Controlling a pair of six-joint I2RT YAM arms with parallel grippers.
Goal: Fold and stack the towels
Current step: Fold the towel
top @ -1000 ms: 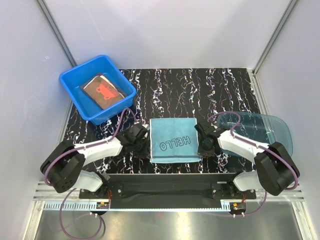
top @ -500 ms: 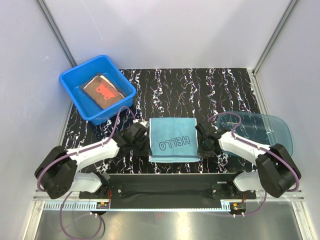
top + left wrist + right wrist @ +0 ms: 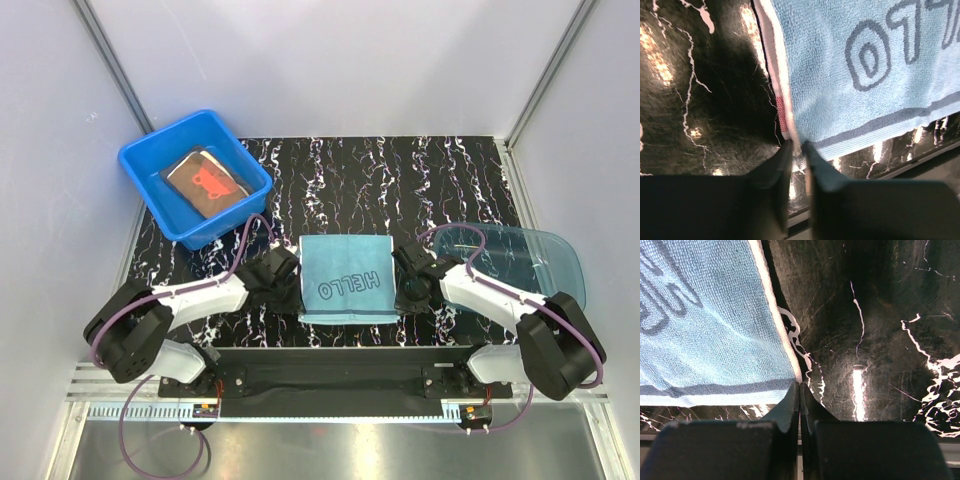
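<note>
Okay | towel (image 3: 346, 278) lay flat on worktop (image 3: 450, 180) between tools | left tool (image 3: 797, 147) narrowly parted at near-left corner, hold unclear | right tool (image 3: 800, 390) pressed together at near-right corner | both equally near

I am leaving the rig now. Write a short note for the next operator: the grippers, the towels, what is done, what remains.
Left gripper: slightly open, tips at the near-left corner of the light blue towel.
Right gripper: shut, tips at the near-right corner; whether it pinches cloth cannot be told.
Towels: the light blue towel lies flat between the arms, HELLO side up. A dark towel with red print lies in the blue tub.
Done: one towel is laid out square.
Left: probably fold it, then stack the towels; no stack is visible yet.
</note>
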